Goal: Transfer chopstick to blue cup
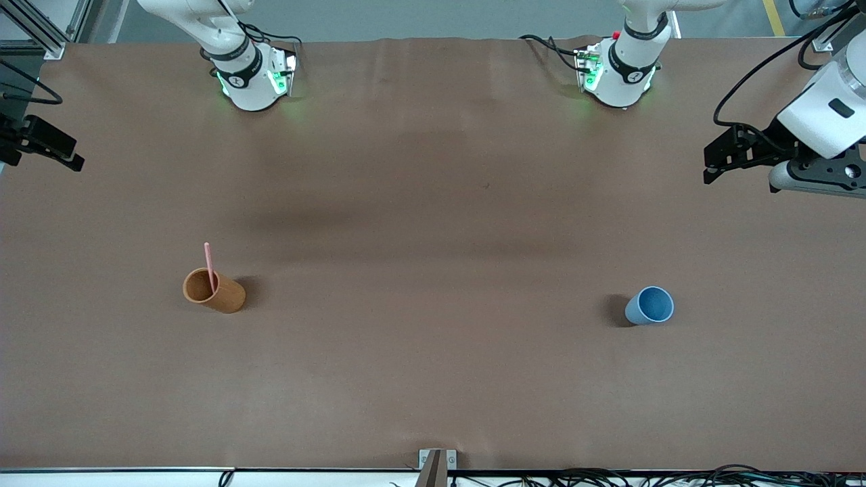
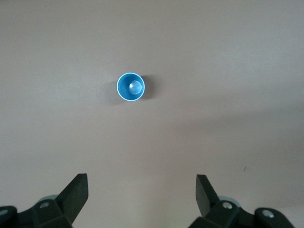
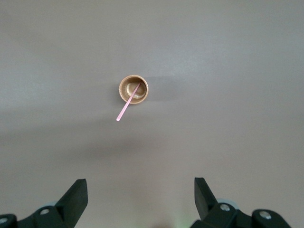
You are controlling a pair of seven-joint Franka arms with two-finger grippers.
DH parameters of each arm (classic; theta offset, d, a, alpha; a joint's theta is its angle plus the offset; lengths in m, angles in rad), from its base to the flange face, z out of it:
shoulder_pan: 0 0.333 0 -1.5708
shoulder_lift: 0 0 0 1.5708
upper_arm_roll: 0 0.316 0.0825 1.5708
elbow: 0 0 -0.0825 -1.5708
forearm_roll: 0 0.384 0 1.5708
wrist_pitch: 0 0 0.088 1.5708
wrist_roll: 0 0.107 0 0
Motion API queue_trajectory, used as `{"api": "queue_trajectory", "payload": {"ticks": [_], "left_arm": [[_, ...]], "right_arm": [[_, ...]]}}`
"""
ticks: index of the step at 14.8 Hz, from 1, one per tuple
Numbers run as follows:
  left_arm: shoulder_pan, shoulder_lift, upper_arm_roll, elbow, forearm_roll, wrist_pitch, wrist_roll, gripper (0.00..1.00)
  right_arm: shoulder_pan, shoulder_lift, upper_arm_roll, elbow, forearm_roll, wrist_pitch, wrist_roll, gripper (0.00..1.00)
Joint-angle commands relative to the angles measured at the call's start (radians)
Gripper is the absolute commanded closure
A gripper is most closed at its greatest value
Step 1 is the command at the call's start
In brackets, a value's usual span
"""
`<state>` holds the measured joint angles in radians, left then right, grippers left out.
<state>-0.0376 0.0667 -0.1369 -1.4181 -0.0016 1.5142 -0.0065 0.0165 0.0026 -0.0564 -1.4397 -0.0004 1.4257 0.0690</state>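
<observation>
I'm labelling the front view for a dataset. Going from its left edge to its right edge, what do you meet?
Right gripper → orange-brown cup holding the chopstick → blue cup → left gripper.

The left pincer (image 2: 141, 194) hangs high in the air over the surface at the left arm's end, its fingers (image 2: 76, 192) spread wide with nothing between them, and the arm waits. The right pincer (image 3: 141, 195) hangs likewise over the surface at the right arm's end, fingers (image 3: 76, 195) wide apart and empty. Both wrists point the pincers down at the surface (image 1: 433, 237).
</observation>
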Motion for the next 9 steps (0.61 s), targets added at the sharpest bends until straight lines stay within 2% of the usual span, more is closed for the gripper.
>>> {"api": "queue_trajectory", "payload": {"ticks": [1, 7, 8, 9], "left_arm": [[0.004, 0.005, -0.001, 0.028, -0.008, -0.017, 0.010, 0.00], [0.005, 0.019, 0.000, 0.027, -0.006, -0.017, 0.003, 0.00], [0.011, 0.033, 0.019, 0.025, -0.009, -0.016, 0.011, 0.00], [0.011, 0.063, 0.067, 0.027, -0.015, -0.012, 0.022, 0.00]], "right_arm": [[0.007, -0.016, -0.014, -0.024, 0.020, 0.012, -0.008, 0.01], [0.010, -0.016, -0.013, -0.022, 0.020, 0.004, -0.067, 0.00], [0.011, -0.016, -0.011, -0.022, 0.020, 0.001, -0.067, 0.00], [0.013, -0.018, -0.008, -0.022, 0.020, 0.001, -0.069, 0.00]]}}
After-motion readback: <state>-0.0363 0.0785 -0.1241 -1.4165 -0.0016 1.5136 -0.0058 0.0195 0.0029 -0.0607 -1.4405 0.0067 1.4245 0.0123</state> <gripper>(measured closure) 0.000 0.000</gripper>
